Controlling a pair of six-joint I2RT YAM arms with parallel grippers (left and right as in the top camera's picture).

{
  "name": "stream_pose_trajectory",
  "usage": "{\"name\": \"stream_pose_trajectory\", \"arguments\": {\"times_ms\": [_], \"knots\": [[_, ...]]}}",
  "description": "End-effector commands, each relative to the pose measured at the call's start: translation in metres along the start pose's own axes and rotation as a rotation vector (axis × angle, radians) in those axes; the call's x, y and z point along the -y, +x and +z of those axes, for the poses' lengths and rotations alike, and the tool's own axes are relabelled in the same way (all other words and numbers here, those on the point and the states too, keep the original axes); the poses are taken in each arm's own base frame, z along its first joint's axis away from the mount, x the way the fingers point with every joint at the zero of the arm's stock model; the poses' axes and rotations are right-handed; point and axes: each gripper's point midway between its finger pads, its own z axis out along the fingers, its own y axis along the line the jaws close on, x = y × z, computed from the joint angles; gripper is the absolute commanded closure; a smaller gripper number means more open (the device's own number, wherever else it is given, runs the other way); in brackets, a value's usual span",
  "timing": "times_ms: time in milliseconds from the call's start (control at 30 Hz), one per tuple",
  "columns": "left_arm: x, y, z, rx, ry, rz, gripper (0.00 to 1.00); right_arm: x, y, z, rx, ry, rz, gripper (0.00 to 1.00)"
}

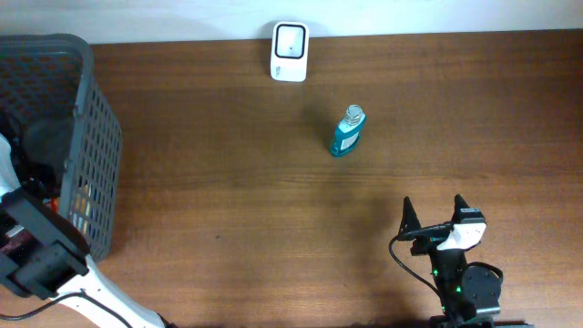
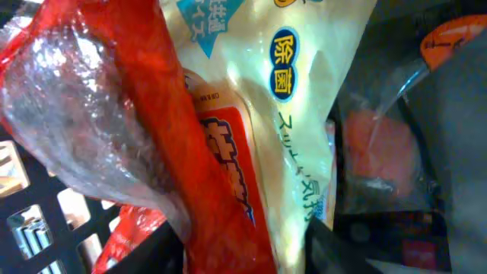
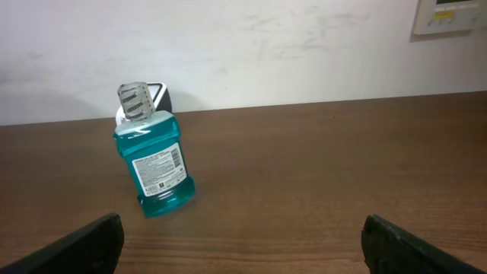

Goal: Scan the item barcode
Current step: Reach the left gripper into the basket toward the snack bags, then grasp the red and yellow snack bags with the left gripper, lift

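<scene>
In the left wrist view a red and cream plastic packet [image 2: 228, 152] with printed lettering fills the frame. My left gripper [image 2: 243, 253] has a dark finger on each side of the packet's lower end and is closing on it, down inside the grey basket [image 1: 91, 137]. The white scanner [image 1: 290, 50] stands at the table's far edge. A teal mouthwash bottle [image 1: 347, 132] stands in front of it, its label facing the right wrist camera [image 3: 158, 169]. My right gripper [image 1: 434, 205] rests open near the front edge with nothing between its fingers [image 3: 91, 243]. No barcode shows on the packet.
The basket holds other wrapped goods, among them a pinkish packet [image 2: 380, 152] and a red wrapper [image 2: 125, 232]. Its mesh wall [image 2: 30, 221] is close on the left. The left arm [image 1: 41, 255] reaches over the basket's near side. A white wall [image 3: 243, 46] backs the table.
</scene>
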Motion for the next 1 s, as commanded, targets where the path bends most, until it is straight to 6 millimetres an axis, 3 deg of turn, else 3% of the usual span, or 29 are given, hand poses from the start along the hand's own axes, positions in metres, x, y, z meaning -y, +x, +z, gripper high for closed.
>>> {"name": "stream_pose_trajectory", "arguments": {"times_ms": [0, 67, 367, 600, 700, 833, 967], "knots": [[0.000, -0.011, -0.015, 0.017, 0.015, -0.014, 0.83, 0.003, 0.003, 0.000, -0.006, 0.014, 0.008, 0.01], [0.000, -0.013, -0.030, 0.020, 0.039, -0.018, 0.95, 0.003, 0.003, 0.000, -0.006, 0.014, 0.008, 0.01], [0.008, -0.012, -0.091, -0.014, 0.214, -0.037, 1.00, 0.003, 0.003, 0.000, -0.007, 0.014, 0.008, 0.01], [0.042, -0.002, -0.135, -0.013, 0.448, 0.139, 1.00, 0.003, 0.003, 0.000, -0.006, 0.014, 0.008, 0.01], [0.051, -0.012, -0.170, 0.106, 0.536, 0.200, 1.00, 0.003, 0.003, 0.000, -0.007, 0.014, 0.008, 0.01], [0.052, -0.016, -0.237, 0.281, 0.670, 0.229, 1.00, 0.003, 0.003, 0.000, -0.006, 0.014, 0.008, 0.01], [0.043, -0.007, -0.277, 0.365, 0.747, 0.238, 1.00, 0.003, 0.003, 0.000, -0.006, 0.014, 0.008, 0.01]]}}
